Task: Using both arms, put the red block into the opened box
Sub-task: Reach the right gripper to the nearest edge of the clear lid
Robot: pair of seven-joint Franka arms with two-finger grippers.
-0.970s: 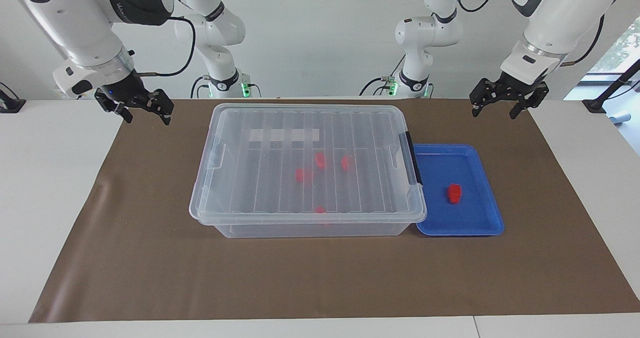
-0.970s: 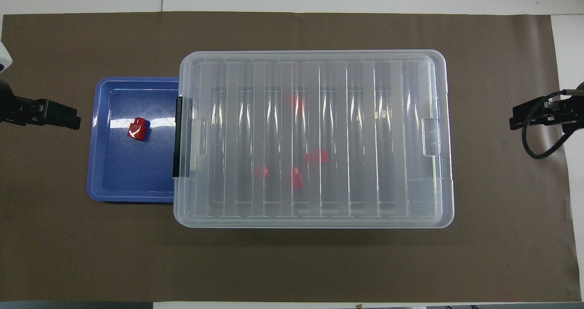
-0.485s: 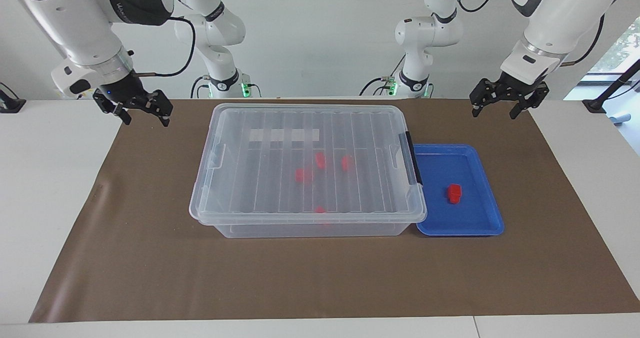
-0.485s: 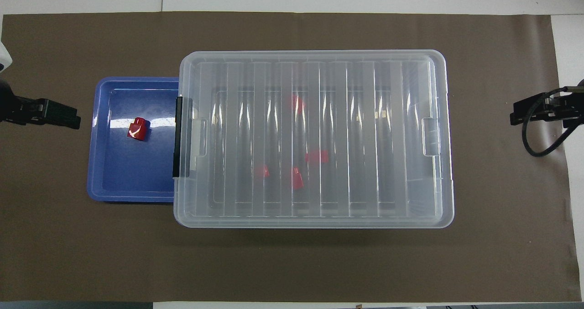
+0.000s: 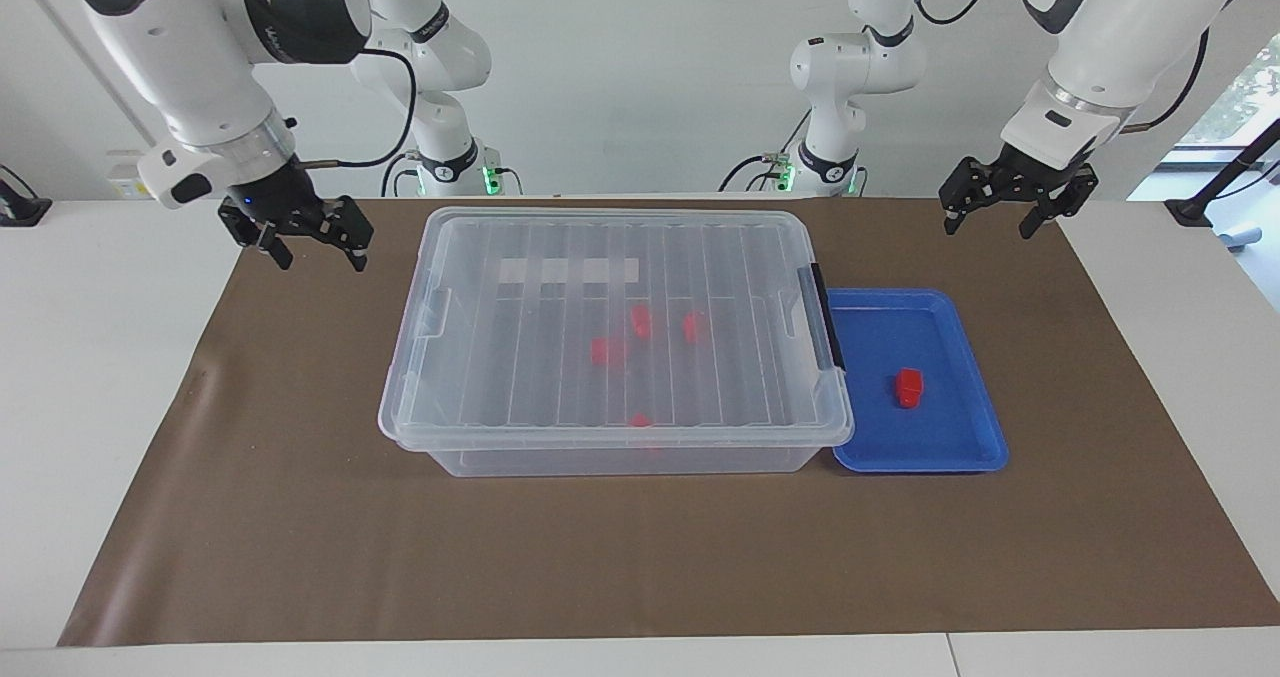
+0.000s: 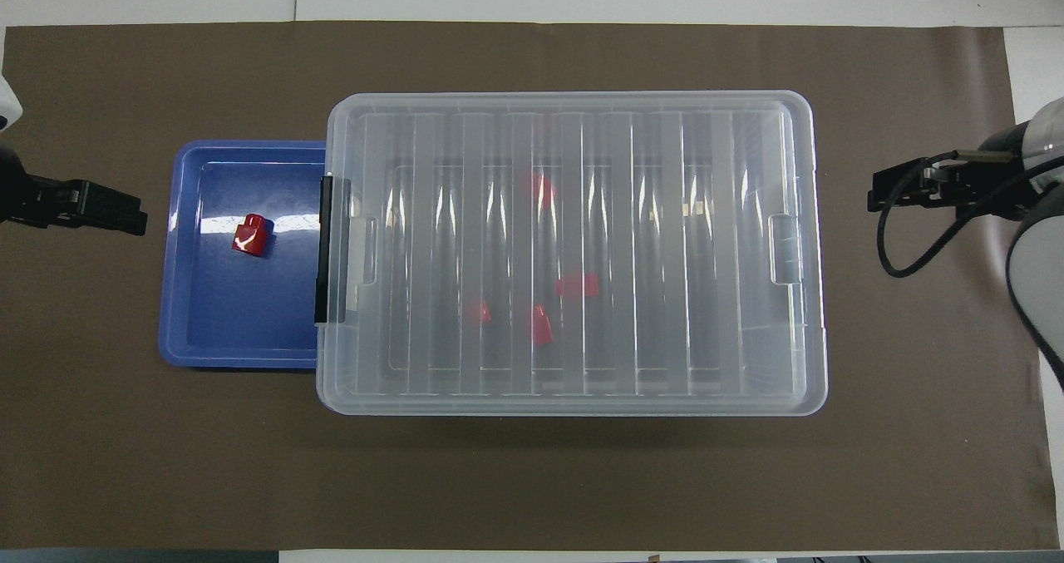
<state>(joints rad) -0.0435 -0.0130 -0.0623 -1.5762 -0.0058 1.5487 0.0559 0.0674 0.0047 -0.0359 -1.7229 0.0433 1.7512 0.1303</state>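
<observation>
Dimly, four red blocks (image 6: 541, 326) show under lid (image 6: 665, 255).

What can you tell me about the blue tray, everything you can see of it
The blue tray is a shallow rectangular dish of glossy plastic with a raised rim and rounded corners. It lies flat on the brown mat, at the left arm's end, tucked against the box under its lid's edge. One red block sits in it.
</observation>
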